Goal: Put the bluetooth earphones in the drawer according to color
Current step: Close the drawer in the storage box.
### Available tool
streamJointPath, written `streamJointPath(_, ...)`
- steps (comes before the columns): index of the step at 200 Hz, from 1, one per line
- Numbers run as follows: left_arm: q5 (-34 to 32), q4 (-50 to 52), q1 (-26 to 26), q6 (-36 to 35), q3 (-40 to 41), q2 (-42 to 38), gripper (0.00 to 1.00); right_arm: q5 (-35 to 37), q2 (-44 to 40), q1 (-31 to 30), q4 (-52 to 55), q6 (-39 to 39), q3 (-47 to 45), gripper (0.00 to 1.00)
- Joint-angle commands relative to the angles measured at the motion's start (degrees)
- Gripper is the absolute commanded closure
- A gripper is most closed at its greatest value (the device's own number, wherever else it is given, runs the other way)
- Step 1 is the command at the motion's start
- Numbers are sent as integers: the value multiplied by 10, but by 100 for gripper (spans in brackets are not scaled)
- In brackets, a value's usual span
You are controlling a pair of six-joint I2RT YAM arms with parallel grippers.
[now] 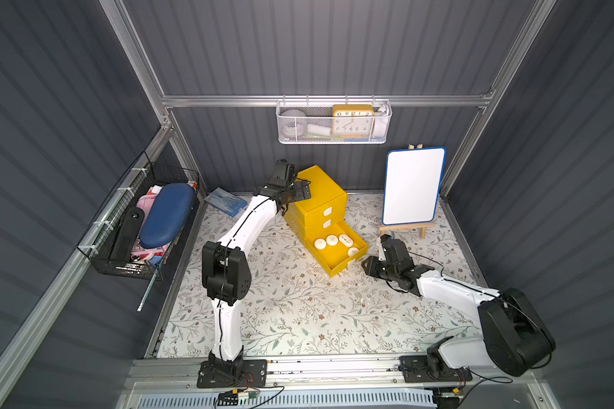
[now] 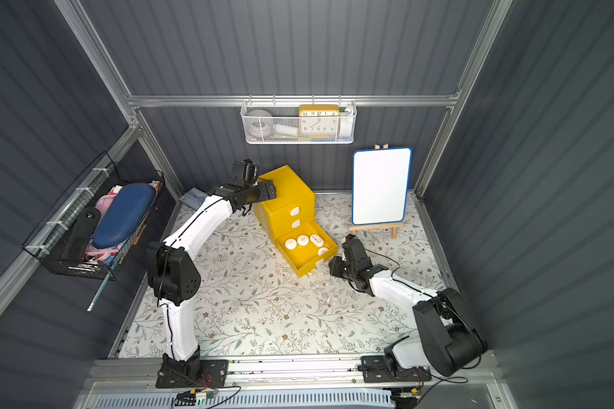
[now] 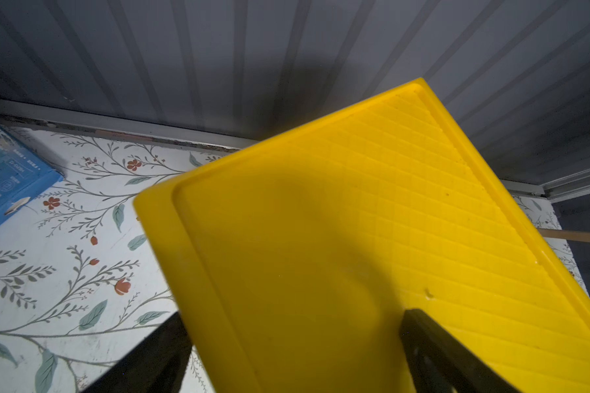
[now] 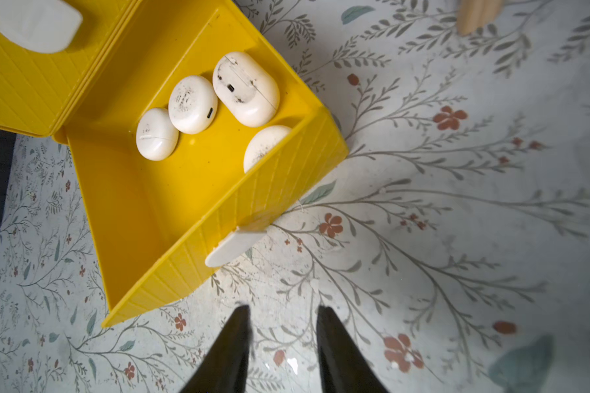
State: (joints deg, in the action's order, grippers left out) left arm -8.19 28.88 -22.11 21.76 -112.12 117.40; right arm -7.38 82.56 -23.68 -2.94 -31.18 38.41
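Note:
The yellow drawer cabinet (image 1: 321,189) (image 2: 288,193) stands at the back middle of the floral mat. Its bottom drawer (image 1: 339,267) (image 4: 171,211) is pulled out and holds several white bluetooth earphones (image 1: 332,240) (image 4: 192,104); the two upper drawers are closed. My left gripper (image 1: 295,196) (image 3: 293,314) is open, straddling the cabinet's top edge, one finger over the lid and one outside. My right gripper (image 1: 364,263) (image 4: 281,309) hovers low just in front of the drawer's white tab handle (image 4: 234,246), its jaws a narrow gap apart with nothing between them.
A whiteboard on a wooden easel (image 1: 413,186) stands right of the cabinet. A blue packet (image 1: 226,202) lies at the back left. A black wire basket (image 1: 146,223) hangs on the left wall, a white mesh basket with a clock (image 1: 334,124) on the back wall.

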Motion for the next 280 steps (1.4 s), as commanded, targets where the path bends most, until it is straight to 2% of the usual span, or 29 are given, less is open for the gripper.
streamJointPath(1, 12, 25, 3, -12, 29, 4, 1, -45, 38, 5, -46, -19, 26, 63)
streamJointPath(27, 16, 26, 5, -13, 35, 5, 1, -62, 94, 5, -101, -41, 49, 64)
streamJointPath(34, 17, 27, 5, -12, 37, 5, 2, -92, 111, 6, -115, -48, 59, 64)
streamJointPath(60, 22, 23, 5, -11, 47, 1, 2, -125, 175, 6, -168, -82, 93, 66)
streamJointPath(84, 23, 24, 5, -12, 48, 4, 2, -141, 225, 6, -258, -127, 109, 69)
streamJointPath(110, 28, 24, 6, -12, 49, 7, 3, -139, 272, 6, -304, -162, 143, 73)
streamJointPath(179, 39, 18, 5, -9, 60, 0, 4, -111, 392, -2, -453, -243, 207, 76)
streamJointPath(200, 43, 15, 5, -8, 64, -1, 4, -109, 408, -7, -483, -258, 216, 80)
streamJointPath(222, 50, 13, 5, -5, 68, -3, 4, -105, 407, -11, -482, -254, 217, 80)
streamJointPath(280, 92, 1, 5, 2, 90, -45, 3, -80, 364, -9, -458, -228, 174, 81)
